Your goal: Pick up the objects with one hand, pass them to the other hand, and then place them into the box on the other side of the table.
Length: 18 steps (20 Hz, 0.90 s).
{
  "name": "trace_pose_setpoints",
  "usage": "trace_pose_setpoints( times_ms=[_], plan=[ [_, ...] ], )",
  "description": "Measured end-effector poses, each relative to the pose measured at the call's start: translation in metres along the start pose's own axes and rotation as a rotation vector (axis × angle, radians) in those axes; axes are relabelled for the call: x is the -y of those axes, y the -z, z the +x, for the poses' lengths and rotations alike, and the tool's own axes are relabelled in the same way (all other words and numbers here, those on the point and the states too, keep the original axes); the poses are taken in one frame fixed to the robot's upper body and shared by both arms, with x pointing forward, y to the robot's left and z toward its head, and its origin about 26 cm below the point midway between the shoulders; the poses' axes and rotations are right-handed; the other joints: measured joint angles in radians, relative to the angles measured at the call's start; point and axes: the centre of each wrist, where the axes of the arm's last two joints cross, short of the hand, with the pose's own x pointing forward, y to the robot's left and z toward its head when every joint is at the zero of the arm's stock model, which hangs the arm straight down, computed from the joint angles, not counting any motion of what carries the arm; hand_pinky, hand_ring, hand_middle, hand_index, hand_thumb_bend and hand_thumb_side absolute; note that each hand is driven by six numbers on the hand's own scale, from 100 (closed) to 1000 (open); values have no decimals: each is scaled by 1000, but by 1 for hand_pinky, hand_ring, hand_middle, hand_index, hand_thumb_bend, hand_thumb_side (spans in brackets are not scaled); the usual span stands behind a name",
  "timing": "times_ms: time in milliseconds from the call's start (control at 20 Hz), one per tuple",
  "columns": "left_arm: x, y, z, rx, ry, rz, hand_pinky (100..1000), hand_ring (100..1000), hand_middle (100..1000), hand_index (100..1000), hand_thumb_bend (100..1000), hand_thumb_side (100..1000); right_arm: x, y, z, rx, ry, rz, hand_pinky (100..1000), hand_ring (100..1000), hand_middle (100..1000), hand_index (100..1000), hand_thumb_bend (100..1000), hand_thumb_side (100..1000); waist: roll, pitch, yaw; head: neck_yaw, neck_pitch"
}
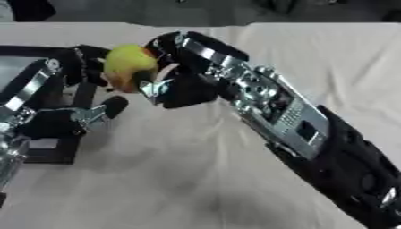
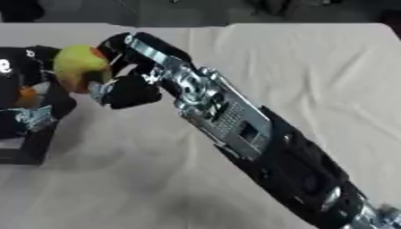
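The right arm (image 1: 313,138) is black with a silver wrist; both hands are black.

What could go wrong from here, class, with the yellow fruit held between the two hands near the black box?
1. The yellow fruit sits between the right hand and the left hand, above the table; if one lets go too soon, it may drop and roll.
2. The hands are crowded at the fruit; a finger could catch on it.

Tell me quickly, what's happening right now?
Right hand curled round yellow fruit. Left hand at the fruit, fingers unclear. Black box below left. Nothing blocking.
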Motion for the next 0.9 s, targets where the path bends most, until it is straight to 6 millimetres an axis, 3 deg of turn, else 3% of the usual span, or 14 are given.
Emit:
trace_pose_setpoints(
  times_ms=[600, 900],
  plan=[
    [3, 5, 4, 10, -14, 31, 687, 749, 747, 809, 458, 405, -4, 1, 3, 6, 6, 26, 652, 736, 638, 612, 100, 141, 0, 0, -1, 7, 0],
    [6, 6, 4, 14, -26, 39, 666, 724, 683, 774, 408, 367, -4, 1, 3, 5, 8, 25, 646, 734, 634, 609, 100, 140, 0, 0, -2, 7, 0]
  ],
)
